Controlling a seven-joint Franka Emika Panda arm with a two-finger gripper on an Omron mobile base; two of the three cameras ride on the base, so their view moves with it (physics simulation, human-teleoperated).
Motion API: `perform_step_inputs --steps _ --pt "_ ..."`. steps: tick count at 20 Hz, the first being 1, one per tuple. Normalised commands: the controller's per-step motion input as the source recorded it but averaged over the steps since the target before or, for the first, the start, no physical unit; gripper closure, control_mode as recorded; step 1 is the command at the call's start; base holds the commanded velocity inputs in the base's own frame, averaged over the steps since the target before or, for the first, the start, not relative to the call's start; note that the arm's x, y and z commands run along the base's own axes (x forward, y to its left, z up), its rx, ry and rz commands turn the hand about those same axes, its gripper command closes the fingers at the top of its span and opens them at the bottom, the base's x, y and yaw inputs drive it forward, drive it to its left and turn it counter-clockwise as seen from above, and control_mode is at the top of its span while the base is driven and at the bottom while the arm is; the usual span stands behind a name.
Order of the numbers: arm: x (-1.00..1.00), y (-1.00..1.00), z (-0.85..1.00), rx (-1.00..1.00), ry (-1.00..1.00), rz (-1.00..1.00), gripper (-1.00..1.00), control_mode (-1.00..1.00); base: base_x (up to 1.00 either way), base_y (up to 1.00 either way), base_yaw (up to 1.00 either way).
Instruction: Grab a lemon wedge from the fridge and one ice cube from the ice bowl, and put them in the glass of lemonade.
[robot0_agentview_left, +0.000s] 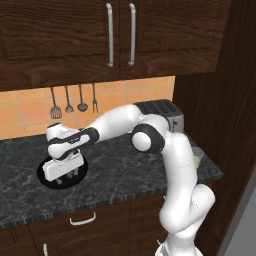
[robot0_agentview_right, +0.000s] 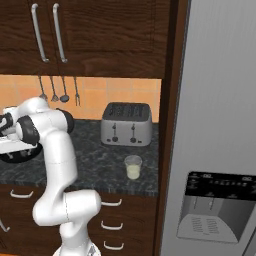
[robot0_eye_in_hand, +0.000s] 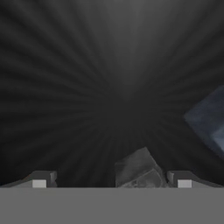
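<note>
The gripper (robot0_agentview_left: 66, 178) is hanging at the middle left of the left base view, pointing down into the ice bowl (robot0_agentview_left: 46, 179), which is sitting on the dark stone counter (robot0_agentview_left: 120, 175). Its jaws are standing wide with the ice cube showing between them. In the hand view the bowl's ribbed black inside (robot0_eye_in_hand: 87, 87) is spreading across the frame, and the ice cube (robot0_eye_in_hand: 138, 168) is showing at lower centre as a pale grey block, nearer the right-hand finger tip (robot0_eye_in_hand: 183, 180) than the left-hand one (robot0_eye_in_hand: 39, 181). It is probably lying on the bowl floor, though the dim render is making that hard to confirm.

The hand is being held low and open so that the jaws can straddle the cube. The cube is sitting off-centre between them, so a small sideways shift looks needed before closing.

The glass of lemonade (robot0_agentview_right: 133, 167) is waiting at lower centre of the right base view, near the counter's front edge, in front of the toaster (robot0_agentview_right: 126, 124) and just left of the fridge (robot0_agentview_right: 220, 125). Bare counter is lying between bowl and glass, leaving open room for carrying. The lemon wedge is not something I can place.
</note>
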Motion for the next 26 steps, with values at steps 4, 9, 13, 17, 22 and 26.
perform_step_inputs --steps 4,9,13,17,22,26 --pt "0.13 0.03 -0.06 0.0 0.0 0.0 -1.0 -1.0 0.0 0.0 0.0" --pt "0.09 0.13 0.0 0.0 0.0 0.01 -1.0 -1.0 0.0 0.0 0.0" --pt "0.0 0.14 -0.04 0.0 0.0 0.02 -1.0 -1.0 0.0 0.0 0.0" --pt "0.0 0.08 -0.06 0.0 0.0 0.03 -1.0 -1.0 0.0 0.0 0.0" --pt "-0.01 0.24 0.0 0.0 0.0 0.02 -1.0 -1.0 0.0 0.0 0.0" --pt "-0.02 0.09 0.0 0.0 0.01 0.03 -1.0 -1.0 0.0 0.0 0.0"
